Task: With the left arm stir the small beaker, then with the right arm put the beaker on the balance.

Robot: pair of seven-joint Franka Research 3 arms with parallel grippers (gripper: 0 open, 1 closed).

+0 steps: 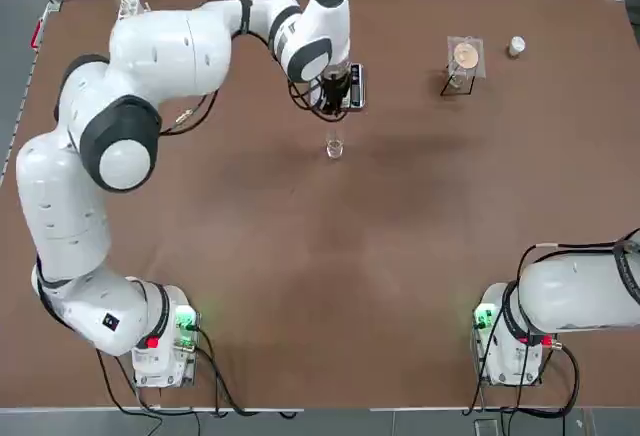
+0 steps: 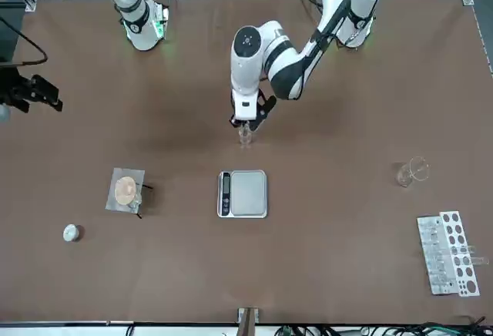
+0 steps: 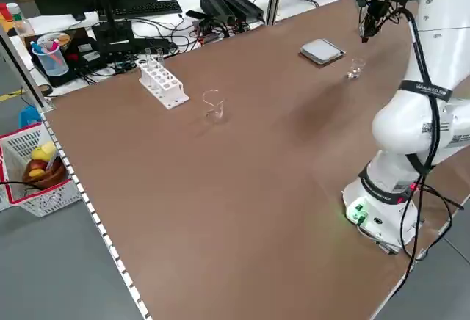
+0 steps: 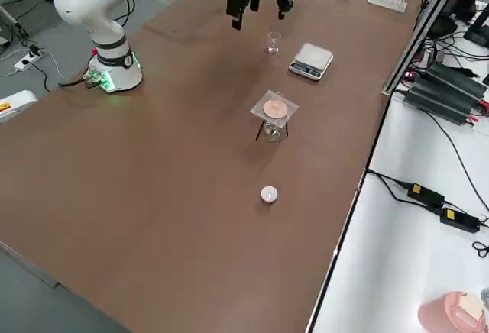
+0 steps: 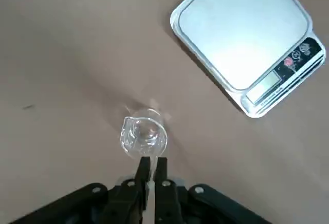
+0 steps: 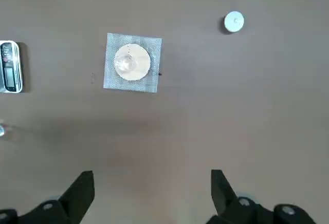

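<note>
Left pincer [image 5: 151, 168] pinched above small beaker [image 5: 143, 134], balance [image 5: 247, 41] nearby

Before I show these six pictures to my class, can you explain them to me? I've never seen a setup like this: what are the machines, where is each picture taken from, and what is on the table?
Two white robot arms stand at a brown table. The pictures come from overhead, from across the table, from each side, and from a camera on each wrist. The left gripper hangs just above the small beaker, its fingers pinched on a thin stirring rod. Beside the beaker lies the balance, its plate bare. The right gripper is open, holds nothing, and is parked off to the side. Also on the table: a mesh square on a little stand, a small white bottle, another glass piece and a white test-tube rack.
</note>
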